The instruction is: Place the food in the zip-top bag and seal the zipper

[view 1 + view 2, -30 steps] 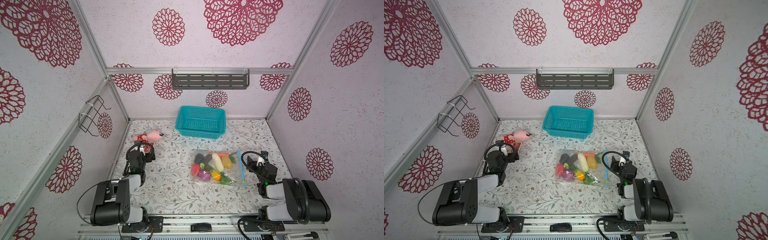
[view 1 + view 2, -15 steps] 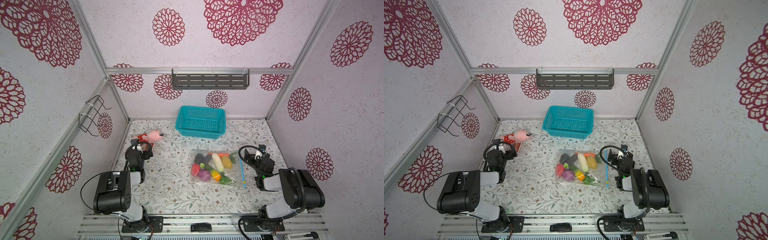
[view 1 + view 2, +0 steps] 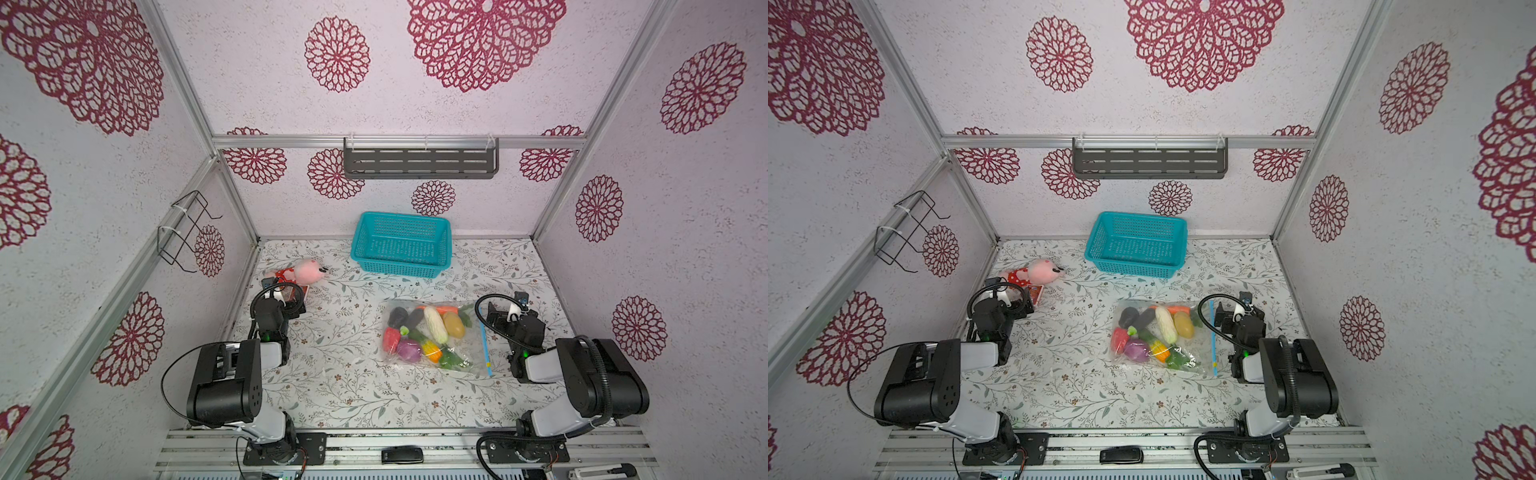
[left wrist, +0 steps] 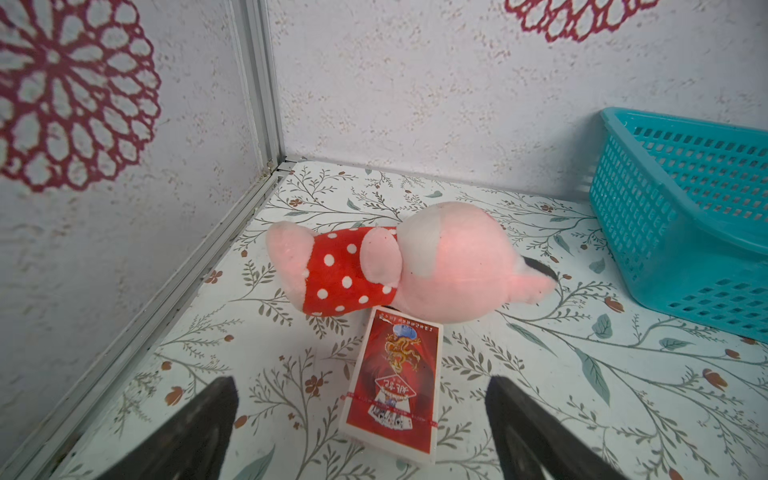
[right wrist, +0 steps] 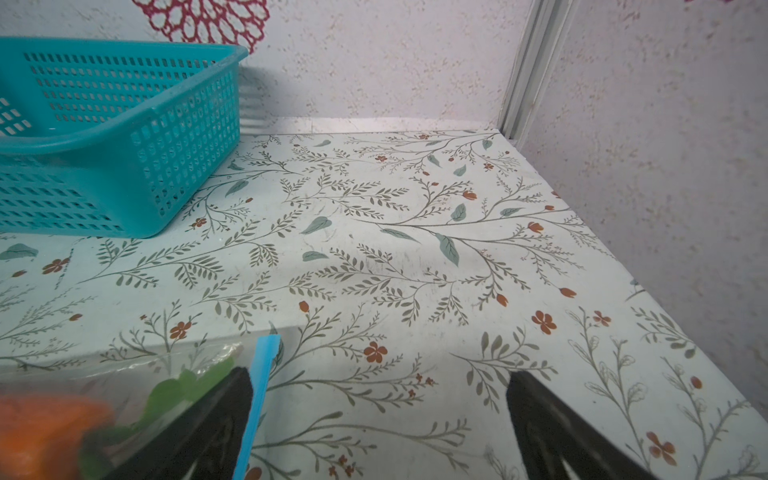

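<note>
The zip-top bag (image 3: 471,345) (image 3: 1200,349) lies flat on the table, right of centre. The food (image 3: 432,328) (image 3: 1165,326) is inside it: white corn, carrot, potato, eggplant, red pepper, purple onion and green leaves. The zipper (image 3: 485,349) (image 3: 1213,340) runs along the bag's right edge. My right gripper (image 3: 508,309) (image 3: 1235,311) (image 5: 378,376) is open and empty at the zipper's far end (image 5: 259,386), with one finger over the bag's corner. My left gripper (image 3: 282,293) (image 3: 1009,297) (image 4: 359,386) stands open at the far left, holding nothing.
A teal mesh basket (image 3: 399,270) (image 4: 665,232) (image 5: 124,178) stands against the back wall. A pink plush toy (image 3: 305,270) (image 4: 415,266) and a red card box (image 4: 395,374) lie in front of the left gripper, near the left wall.
Both arms have moved slightly toward the back wall. The right gripper has shifted a little toward the far end of the zipper. The bag and food have not moved.
</note>
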You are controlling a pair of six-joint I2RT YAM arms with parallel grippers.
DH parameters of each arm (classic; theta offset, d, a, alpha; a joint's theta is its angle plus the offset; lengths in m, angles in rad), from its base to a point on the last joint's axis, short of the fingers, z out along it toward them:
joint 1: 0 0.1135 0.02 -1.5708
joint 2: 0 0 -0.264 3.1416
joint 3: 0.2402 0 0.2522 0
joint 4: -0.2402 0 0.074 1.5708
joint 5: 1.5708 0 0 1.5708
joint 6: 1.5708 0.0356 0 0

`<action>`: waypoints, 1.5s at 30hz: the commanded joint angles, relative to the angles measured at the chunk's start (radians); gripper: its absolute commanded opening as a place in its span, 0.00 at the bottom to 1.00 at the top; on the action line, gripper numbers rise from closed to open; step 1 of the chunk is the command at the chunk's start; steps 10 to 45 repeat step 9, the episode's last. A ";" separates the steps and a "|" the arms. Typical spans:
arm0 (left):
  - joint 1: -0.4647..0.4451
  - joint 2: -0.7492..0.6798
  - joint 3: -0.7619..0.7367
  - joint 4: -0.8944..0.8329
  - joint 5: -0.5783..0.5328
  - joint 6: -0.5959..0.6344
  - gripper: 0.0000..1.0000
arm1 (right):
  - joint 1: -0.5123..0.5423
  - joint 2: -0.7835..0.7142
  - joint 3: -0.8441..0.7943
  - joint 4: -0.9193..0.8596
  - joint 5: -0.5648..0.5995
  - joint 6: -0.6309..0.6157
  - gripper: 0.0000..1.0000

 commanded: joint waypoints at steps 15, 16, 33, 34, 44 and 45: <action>0.007 -0.002 0.000 0.015 -0.004 0.000 0.97 | -0.011 -0.012 0.022 0.018 -0.015 -0.005 0.99; 0.007 -0.002 0.000 0.015 -0.004 0.000 0.97 | -0.011 -0.012 0.022 0.018 -0.015 -0.005 0.99; 0.007 -0.002 0.000 0.015 -0.004 0.000 0.97 | -0.011 -0.012 0.022 0.018 -0.015 -0.005 0.99; 0.007 -0.002 0.000 0.015 -0.004 0.000 0.97 | -0.011 -0.012 0.022 0.018 -0.015 -0.005 0.99; 0.007 -0.002 0.000 0.015 -0.004 0.000 0.97 | -0.011 -0.012 0.022 0.018 -0.015 -0.005 0.99; 0.007 -0.002 0.000 0.015 -0.004 0.000 0.97 | -0.011 -0.012 0.022 0.018 -0.015 -0.005 0.99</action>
